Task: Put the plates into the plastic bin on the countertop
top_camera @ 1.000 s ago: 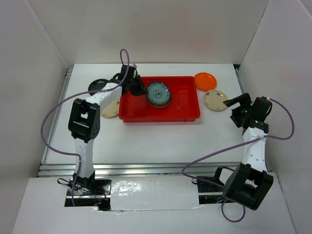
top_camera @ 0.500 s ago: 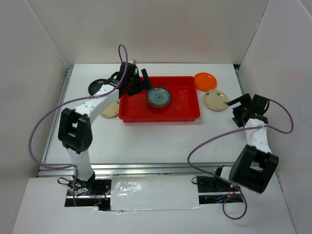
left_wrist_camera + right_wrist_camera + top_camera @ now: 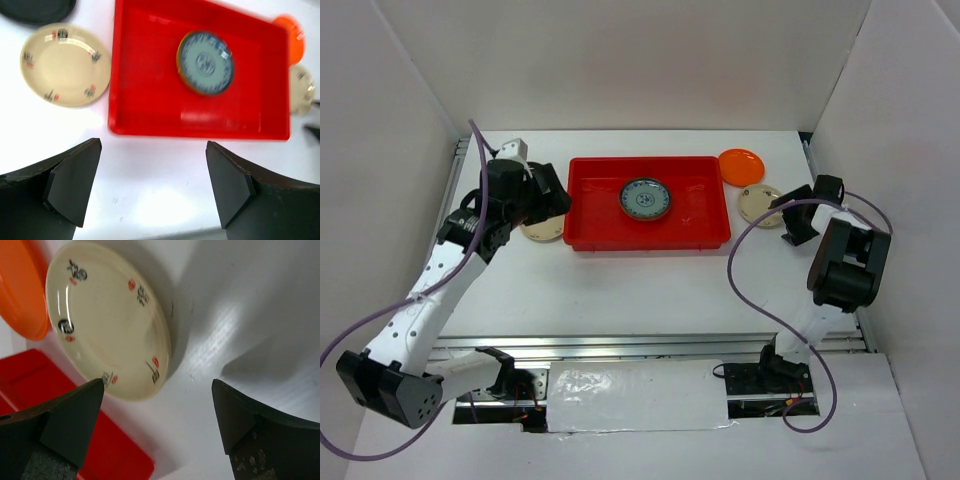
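While the blue-grey plate lies flat inside the red bin, slightly left of its centre, the left gripper hangs wide open and empty off the bin's left end, near a cream plate. Off the bin's right end, the right gripper gapes wide, empty, beside another cream plate and an orange plate.

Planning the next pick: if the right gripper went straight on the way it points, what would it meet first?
The right gripper, fingers open, would probably meet the cream floral plate near its rim on the countertop; depth is unclear.
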Robot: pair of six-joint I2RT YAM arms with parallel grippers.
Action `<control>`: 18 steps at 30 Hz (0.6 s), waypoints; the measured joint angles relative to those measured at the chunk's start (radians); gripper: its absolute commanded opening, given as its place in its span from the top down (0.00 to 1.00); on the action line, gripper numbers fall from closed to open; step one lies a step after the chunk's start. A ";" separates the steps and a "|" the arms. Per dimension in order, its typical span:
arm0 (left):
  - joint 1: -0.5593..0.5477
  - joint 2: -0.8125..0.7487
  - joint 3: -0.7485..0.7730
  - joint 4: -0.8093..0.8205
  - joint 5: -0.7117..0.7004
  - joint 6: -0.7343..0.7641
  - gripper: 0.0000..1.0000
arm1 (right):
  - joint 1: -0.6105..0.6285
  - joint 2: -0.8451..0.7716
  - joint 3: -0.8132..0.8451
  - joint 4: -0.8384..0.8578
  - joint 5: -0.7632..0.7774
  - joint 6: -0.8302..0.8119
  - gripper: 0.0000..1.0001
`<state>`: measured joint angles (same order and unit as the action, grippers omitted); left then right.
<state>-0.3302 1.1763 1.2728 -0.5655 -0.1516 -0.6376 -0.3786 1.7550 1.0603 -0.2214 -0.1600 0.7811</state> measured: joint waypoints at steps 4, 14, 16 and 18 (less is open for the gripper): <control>0.003 -0.069 -0.074 -0.050 0.022 0.040 0.01 | 0.001 0.120 0.100 -0.004 -0.003 0.023 0.13; 0.040 -0.180 -0.122 -0.092 0.031 0.100 0.01 | 0.003 0.230 0.224 -0.048 -0.005 0.055 0.55; 0.055 -0.191 -0.127 -0.093 0.038 0.112 0.01 | 0.003 0.233 0.224 -0.059 -0.009 0.057 0.64; 0.066 -0.197 -0.128 -0.093 0.042 0.115 0.01 | 0.003 0.233 0.223 -0.069 -0.008 0.056 0.88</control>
<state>-0.2642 0.9794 1.1450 -0.6582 -0.1093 -0.5228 -0.3752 1.9877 1.2831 -0.2909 -0.1684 0.8371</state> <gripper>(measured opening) 0.993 0.331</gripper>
